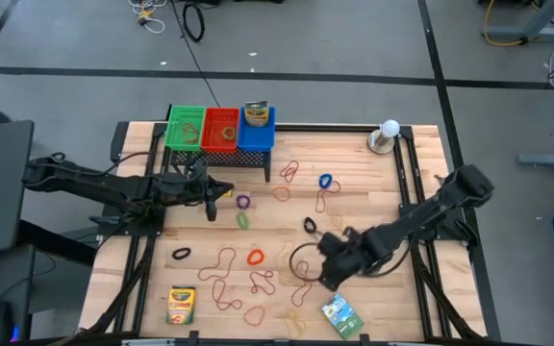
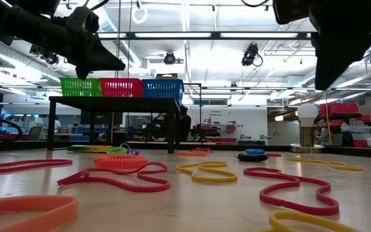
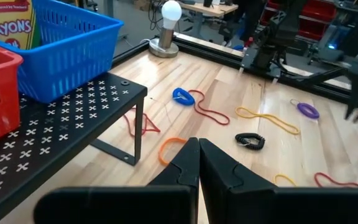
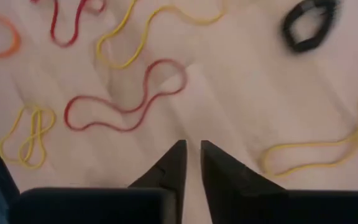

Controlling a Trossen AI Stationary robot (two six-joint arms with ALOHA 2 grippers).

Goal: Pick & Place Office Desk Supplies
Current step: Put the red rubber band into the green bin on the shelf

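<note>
Many rubber-band loops [image 1: 255, 257] lie scattered flat on the wooden table. One crayon box [image 1: 181, 303] lies near the front edge, and another [image 1: 256, 113] stands in the blue basket. A green packet [image 1: 339, 312] lies at the front right. My left gripper [image 1: 211, 211] hovers shut beside the rack [image 3: 73, 112], above the table; I see nothing between its fingers [image 3: 197, 149]. My right gripper [image 1: 323, 279] hangs over the bands at the front right, its fingers a narrow gap apart [image 4: 191, 146], just above bare wood beside a red loop [image 4: 126, 99].
A black mesh rack [image 1: 219, 154] at the far edge carries green [image 1: 185, 127], red [image 1: 220, 128] and blue [image 1: 256, 133] baskets. A white ball on a round base [image 1: 388, 135] stands at the far right corner. Black rails run along both table sides.
</note>
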